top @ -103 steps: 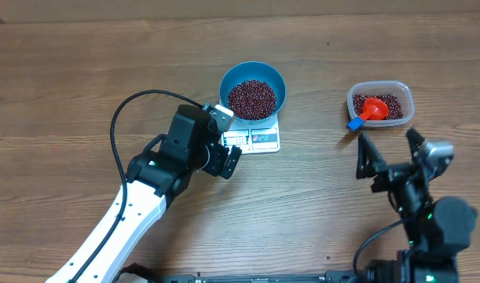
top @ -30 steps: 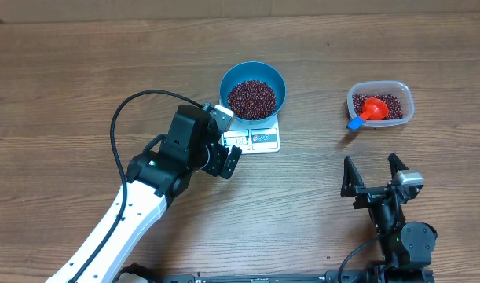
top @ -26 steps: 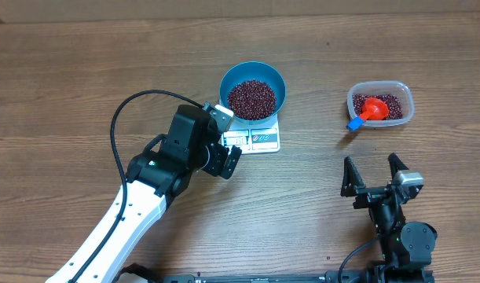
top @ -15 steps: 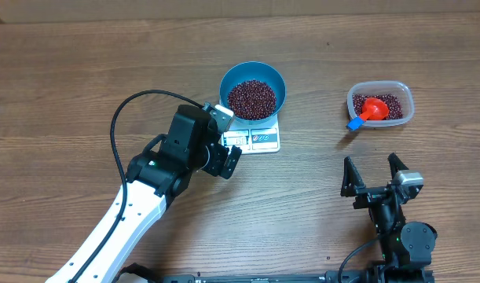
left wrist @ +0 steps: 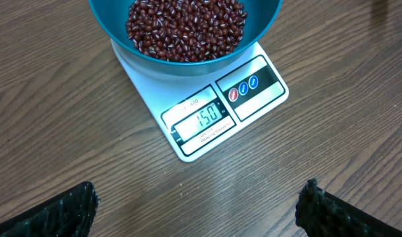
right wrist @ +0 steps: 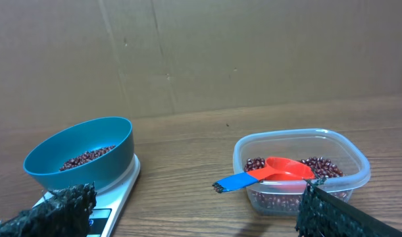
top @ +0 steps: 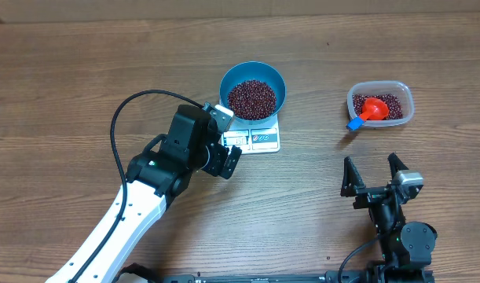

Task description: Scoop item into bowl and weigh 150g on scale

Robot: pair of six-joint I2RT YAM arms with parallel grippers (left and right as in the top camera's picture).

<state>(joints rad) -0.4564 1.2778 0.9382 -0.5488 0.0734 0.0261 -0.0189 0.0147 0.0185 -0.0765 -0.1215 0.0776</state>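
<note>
Well, beans loose, light, roll and spill easily; bowl smooth, take by rim; left hand, right hand both spread, empty

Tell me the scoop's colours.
Scoop: red, with a blue handle end; clearest in the right wrist view.

Glossy smooth blue bowl, matt white plastic scale, clear plastic container, wood-grain table.

Far rim of bowl past left wrist view's top edge, scale rear under it.
</note>
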